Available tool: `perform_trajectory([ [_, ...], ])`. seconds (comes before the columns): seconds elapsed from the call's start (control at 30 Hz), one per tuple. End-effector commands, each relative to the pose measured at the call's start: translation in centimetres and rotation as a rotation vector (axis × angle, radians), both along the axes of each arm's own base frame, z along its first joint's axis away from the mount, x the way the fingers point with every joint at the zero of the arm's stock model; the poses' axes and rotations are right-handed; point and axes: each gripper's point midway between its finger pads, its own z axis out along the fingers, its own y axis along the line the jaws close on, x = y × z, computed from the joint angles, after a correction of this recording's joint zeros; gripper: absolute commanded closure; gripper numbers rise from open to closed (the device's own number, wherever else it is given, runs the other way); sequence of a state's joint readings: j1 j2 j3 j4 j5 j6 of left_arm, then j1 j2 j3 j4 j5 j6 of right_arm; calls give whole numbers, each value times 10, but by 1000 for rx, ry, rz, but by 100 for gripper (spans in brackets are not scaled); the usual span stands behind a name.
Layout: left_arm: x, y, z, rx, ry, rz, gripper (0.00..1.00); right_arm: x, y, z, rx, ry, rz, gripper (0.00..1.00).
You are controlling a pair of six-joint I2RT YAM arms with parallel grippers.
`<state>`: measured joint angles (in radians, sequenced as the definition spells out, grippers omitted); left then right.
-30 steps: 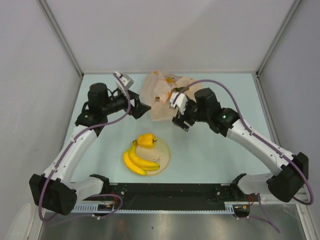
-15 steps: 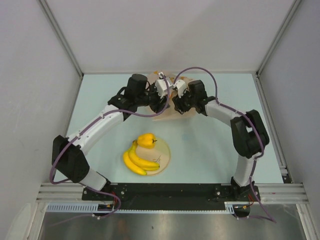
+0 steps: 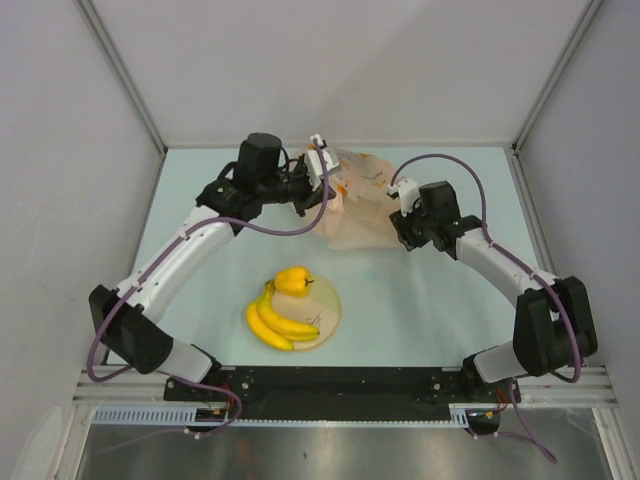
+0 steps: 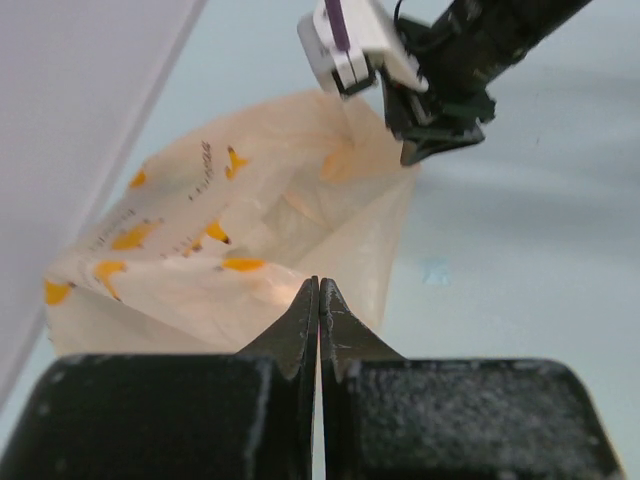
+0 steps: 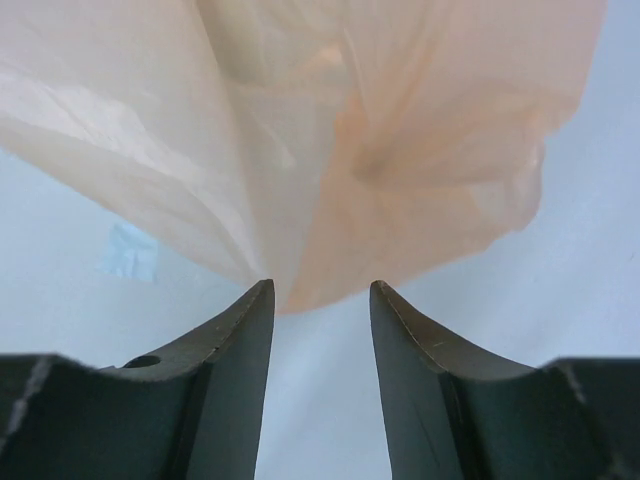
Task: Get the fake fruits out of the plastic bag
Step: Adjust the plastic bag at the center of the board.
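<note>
The plastic bag (image 3: pixel 358 205), thin peach film with orange marks, sits at the back of the table, tented up. My left gripper (image 3: pixel 326 190) is at its left side, its jaws shut with the tips (image 4: pixel 318 284) on the bag's (image 4: pixel 250 240) near fold. My right gripper (image 3: pixel 397 222) is at the bag's right side and open, with a corner of the bag (image 5: pixel 330 150) just at its fingertips (image 5: pixel 320 290). A yellow banana bunch (image 3: pixel 278 322) and a yellow pepper-shaped piece (image 3: pixel 293 281) lie on the plate. Whatever the bag holds is hidden.
The round cream plate (image 3: pixel 328 305) stands near the table's front middle. Grey walls close in the table at the back and on both sides. My right gripper (image 4: pixel 432 120) shows in the left wrist view at the bag's far corner.
My left gripper has shut at the bag's left fold. The right gripper has narrowed and drawn back to the bag's right corner. The bag has shifted right and stands taller.
</note>
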<state>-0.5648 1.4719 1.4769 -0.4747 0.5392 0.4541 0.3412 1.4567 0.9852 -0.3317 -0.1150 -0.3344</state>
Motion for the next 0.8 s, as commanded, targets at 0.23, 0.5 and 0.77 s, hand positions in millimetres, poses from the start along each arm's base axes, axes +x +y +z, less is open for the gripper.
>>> perform_trajectory([
  [0.23, 10, 3, 30, -48, -63, 39, 89, 71, 78, 30, 174, -167, 199, 49],
  [0.5, 14, 2, -47, 78, 140, 57, 9, 98, 78, 21, 269, -76, 74, 48],
  [0.77, 15, -24, -112, 194, 210, 118, 0, 99, 86, 21, 332, -47, 46, 47],
])
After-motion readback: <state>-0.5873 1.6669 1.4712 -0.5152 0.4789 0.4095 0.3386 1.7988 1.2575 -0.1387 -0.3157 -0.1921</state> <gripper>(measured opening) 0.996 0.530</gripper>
